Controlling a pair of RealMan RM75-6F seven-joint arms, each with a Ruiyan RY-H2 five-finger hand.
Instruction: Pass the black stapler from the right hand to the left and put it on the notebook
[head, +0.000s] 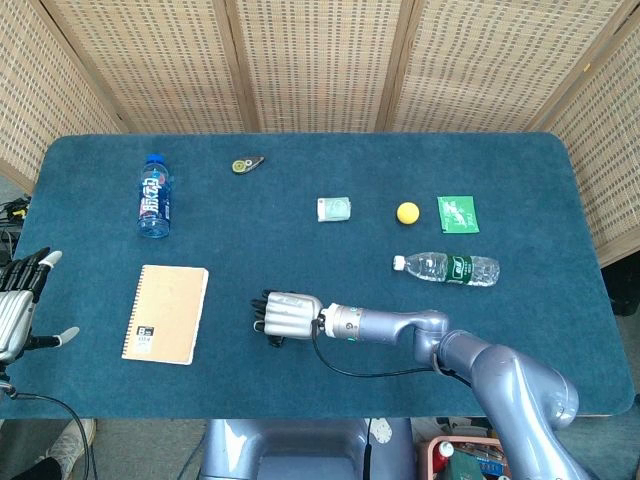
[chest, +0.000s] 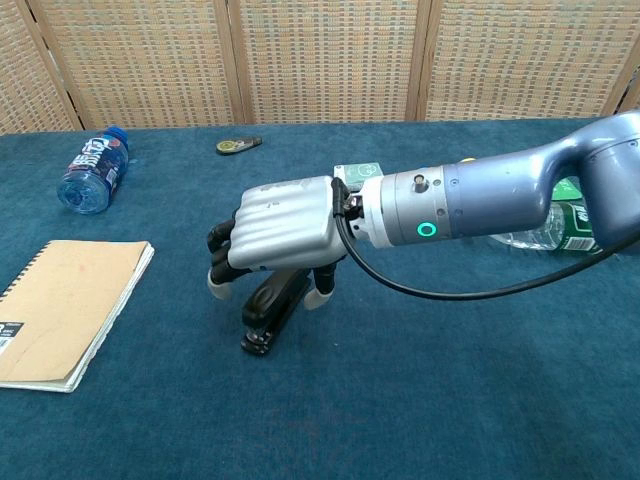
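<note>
My right hand reaches leftward low over the table, fingers opened around the black stapler, which is below the palm with its tip pointing down and forward. In the head view the stapler shows only as a dark bit under the hand. The tan spiral notebook lies flat to the left of that hand, a short gap away. My left hand hovers at the far left edge beyond the table, fingers spread, holding nothing.
A blue bottle lies at the back left, with a small black-and-yellow object beyond it. A white box, yellow ball, green packet and clear bottle sit on the right.
</note>
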